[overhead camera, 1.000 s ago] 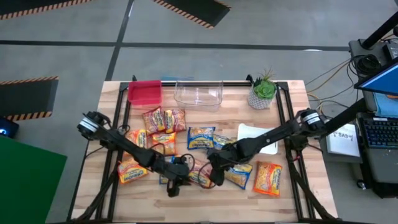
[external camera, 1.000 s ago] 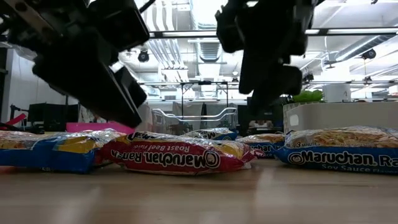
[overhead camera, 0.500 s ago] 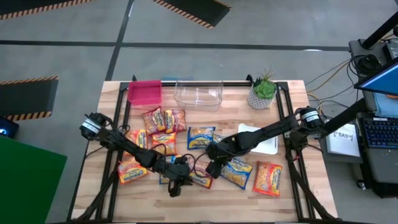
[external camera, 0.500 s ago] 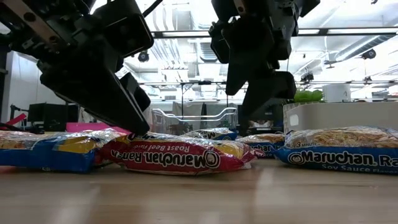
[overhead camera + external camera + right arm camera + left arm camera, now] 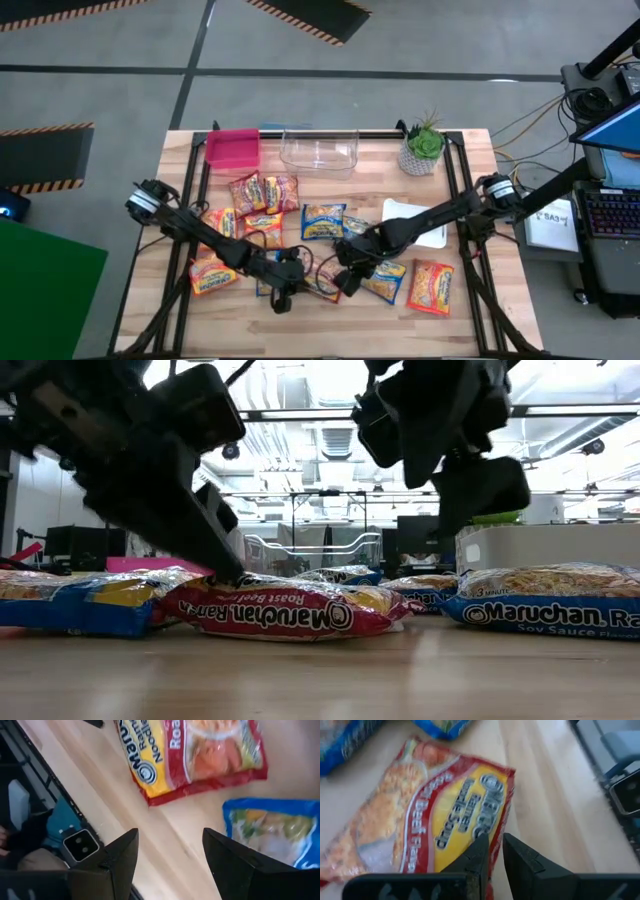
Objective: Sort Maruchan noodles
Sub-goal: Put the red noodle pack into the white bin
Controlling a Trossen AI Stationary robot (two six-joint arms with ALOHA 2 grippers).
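Observation:
Several Maruchan noodle packets lie flat on the wooden table (image 5: 470, 300). A red Roast Beef packet (image 5: 290, 610) (image 5: 425, 820) lies near the near edge, between both grippers. My left gripper (image 5: 281, 293) (image 5: 499, 857) is down at this packet's edge and shut with nothing in it. My right gripper (image 5: 346, 272) (image 5: 170, 865) hangs open above the table, over the bare wood between the red packet (image 5: 195, 755) and a blue packet (image 5: 275, 830); it touches nothing. My left gripper holds nothing; its two shut fingers are at the top of the red Roast Beef packet, by its long sealed edge (image 5: 496, 827). The fingers slant down from the table's left. The packet lies flat on the table.
A pink bin (image 5: 232, 150), a clear bin (image 5: 320, 150) and a potted plant (image 5: 422, 145) stand along the far edge. A white tray (image 5: 420, 225) lies right of centre. Blue packets (image 5: 90, 605) (image 5: 550, 600) flank the red one. Bare wood runs along the near edge.
My left gripper has shifted a little, still down at the red packet. My right gripper has shifted toward the far edge and come back, turning as it went, and stays open above the table. The packets have kept their places.

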